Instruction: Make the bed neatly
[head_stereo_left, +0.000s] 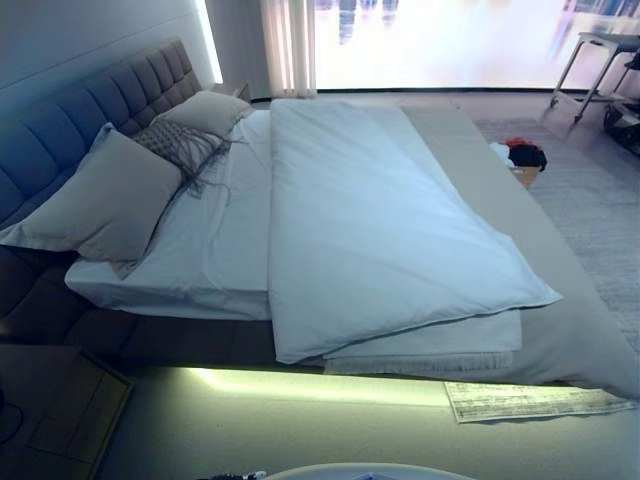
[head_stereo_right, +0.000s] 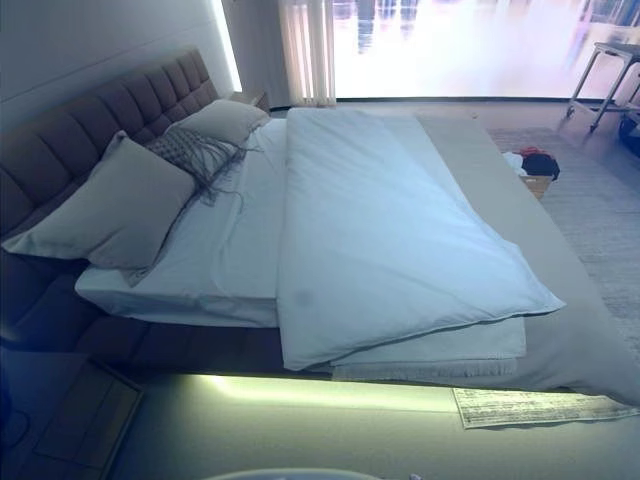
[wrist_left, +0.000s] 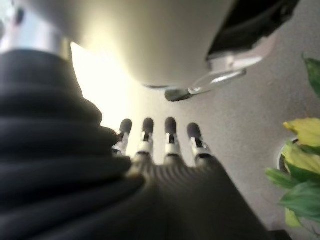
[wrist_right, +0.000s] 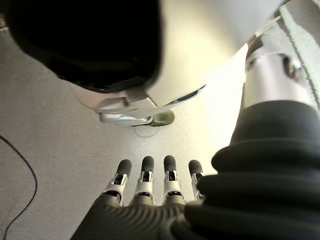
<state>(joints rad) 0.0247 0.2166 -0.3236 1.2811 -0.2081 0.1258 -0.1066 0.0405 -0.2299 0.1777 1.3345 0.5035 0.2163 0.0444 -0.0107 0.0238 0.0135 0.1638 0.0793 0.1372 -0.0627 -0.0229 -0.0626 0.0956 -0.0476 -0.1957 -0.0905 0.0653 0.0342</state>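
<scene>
Duvet (head_stereo_left: 380, 240) lies folded toward the foot. Left hand (wrist_left: 165, 145) and right hand (wrist_right: 150, 182) hang straight-fingered, empty. Best grab its top corners evenly.

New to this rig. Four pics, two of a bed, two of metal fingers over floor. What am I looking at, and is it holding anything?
It is a two-legged humanoid robot with two arms and fingered hands, set to make a bed. The two wide pictures come from a stereo camera on its head, so they show one scene twice: a bed with a pale duvet lying folded and askew down the middle, two large pillows and a small fringed cushion at the padded headboard. A patterned rug lies on the floor beside the bed.

The other two pictures come from wrist cameras. The left hand and the right hand both hang over bare floor with straight fingers, holding nothing. A green plant shows by the left one.
</scene>
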